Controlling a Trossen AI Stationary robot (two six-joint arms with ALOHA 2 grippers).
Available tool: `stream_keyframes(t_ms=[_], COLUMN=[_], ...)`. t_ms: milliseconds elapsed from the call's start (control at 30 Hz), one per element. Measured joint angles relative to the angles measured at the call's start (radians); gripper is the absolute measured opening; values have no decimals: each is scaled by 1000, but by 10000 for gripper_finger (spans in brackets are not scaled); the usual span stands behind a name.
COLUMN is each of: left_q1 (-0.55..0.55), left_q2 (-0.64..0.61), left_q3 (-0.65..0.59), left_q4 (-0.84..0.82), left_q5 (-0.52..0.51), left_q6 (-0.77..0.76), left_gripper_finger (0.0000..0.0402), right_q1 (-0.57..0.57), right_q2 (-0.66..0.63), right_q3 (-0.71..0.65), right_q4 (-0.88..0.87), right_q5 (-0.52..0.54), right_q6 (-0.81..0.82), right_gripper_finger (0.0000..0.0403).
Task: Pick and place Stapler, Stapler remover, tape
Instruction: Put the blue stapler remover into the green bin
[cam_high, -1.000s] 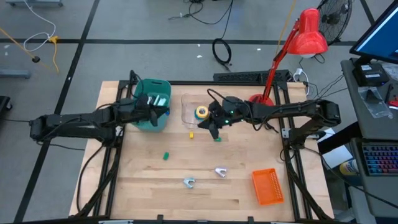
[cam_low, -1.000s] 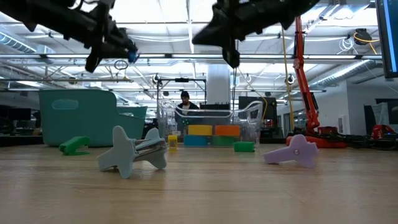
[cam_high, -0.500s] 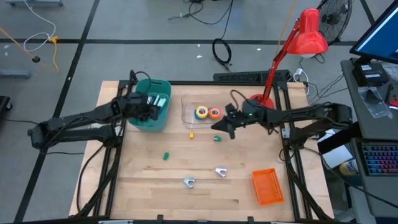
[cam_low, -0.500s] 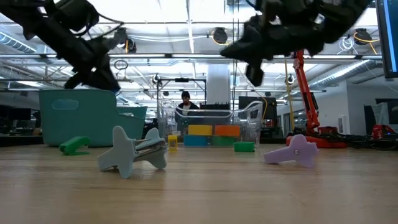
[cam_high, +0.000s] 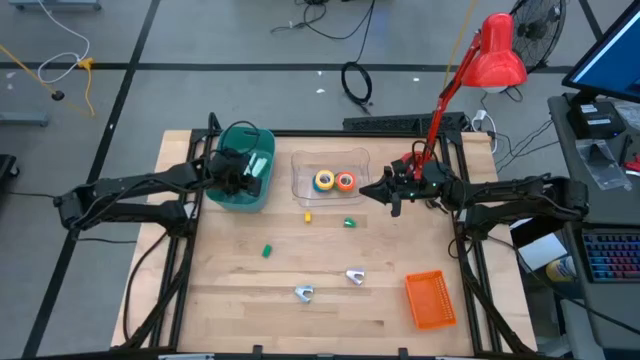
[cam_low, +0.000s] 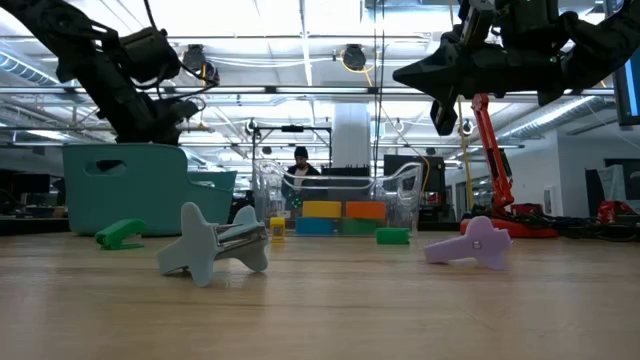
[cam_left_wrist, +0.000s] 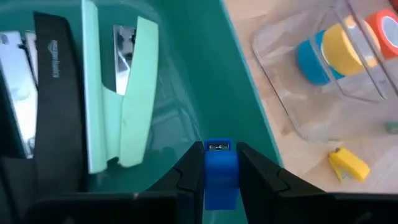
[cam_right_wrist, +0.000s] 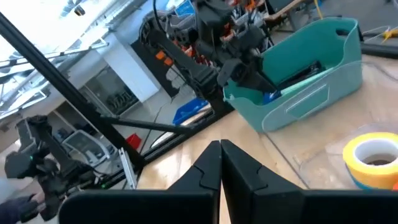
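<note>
Stapler (cam_left_wrist: 220, 174), small and blue, is sitting pinched in left gripper (cam_left_wrist: 219, 180) over teal bin (cam_high: 243, 190); right gripper (cam_right_wrist: 220, 169) is hanging closed, empty.

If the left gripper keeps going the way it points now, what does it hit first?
The left gripper, shut on a small blue stapler, points down into the teal bin; it would probably meet the bin's inside first, beside the mint stapler.

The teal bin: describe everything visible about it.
The teal bin is an oval, plastic-looking tub with a handle slot in its wall, standing upright at the table's far left, beside the clear tray. Inside lie a mint-green stapler and a black one. The left gripper hovers over its opening, clamping a small blue stapler.
</note>
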Motion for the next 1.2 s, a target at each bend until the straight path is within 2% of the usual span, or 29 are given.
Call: stream_keyframes(t_ms=[400, 600, 1200], left_q1=[37, 83, 164], left_q2=[214, 274, 427], left_q3=[135, 195, 203], left_q4=[-13, -8, 35], left_q5=[36, 36, 107], left_q6=[51, 88, 129], left_gripper_finger=[71, 71, 71], right_q1=[0, 0, 0], right_q2=[-11, -11, -11], right_q3=[1, 1, 2], right_q4=[5, 11, 19], right_q5=[9, 9, 8], right_q6=[-13, -10, -6], right_gripper_finger=[0, 0, 0])
